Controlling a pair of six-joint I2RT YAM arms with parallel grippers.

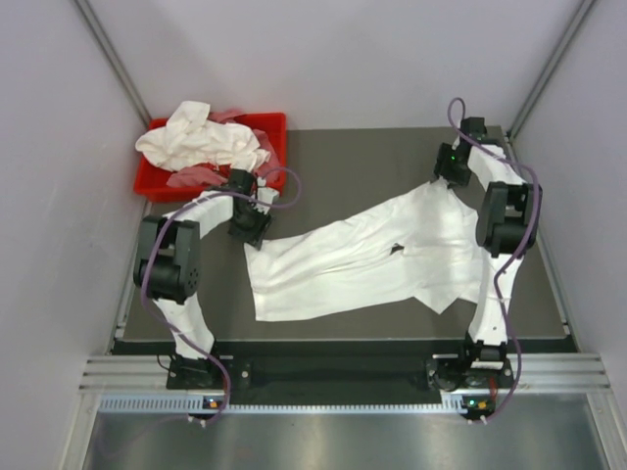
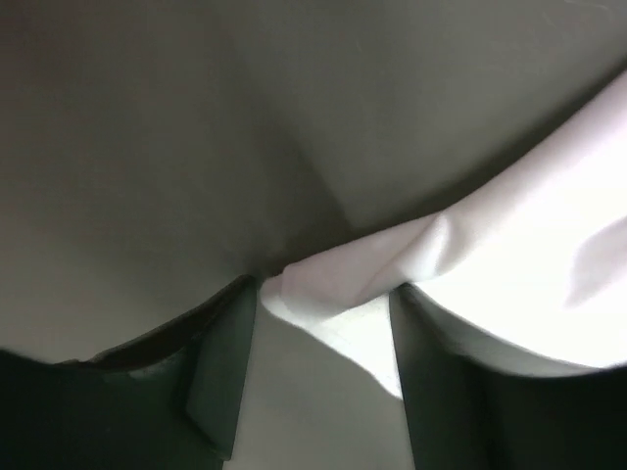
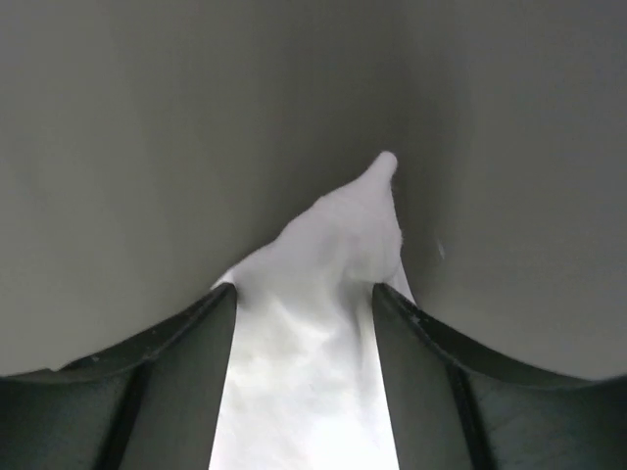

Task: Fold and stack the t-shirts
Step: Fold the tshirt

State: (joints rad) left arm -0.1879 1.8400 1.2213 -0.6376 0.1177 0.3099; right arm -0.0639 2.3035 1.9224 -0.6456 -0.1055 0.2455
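Observation:
One white t-shirt (image 1: 362, 257) lies stretched out slantwise on the dark table (image 1: 323, 157), from near left to far right. My left gripper (image 1: 250, 227) is low over its left corner. In the left wrist view that gripper (image 2: 323, 294) is open, with a folded corner of the shirt (image 2: 353, 274) lying between the fingertips. My right gripper (image 1: 449, 168) is at the shirt's far right end. In the right wrist view it (image 3: 304, 289) is open, with bunched cloth (image 3: 338, 235) filling the gap and peaking past the tips.
A red bin (image 1: 152, 184) at the far left corner holds a heap of more shirts, white and pinkish red. Grey walls close in the left, back and right sides. The table's near edge runs just in front of the arm bases.

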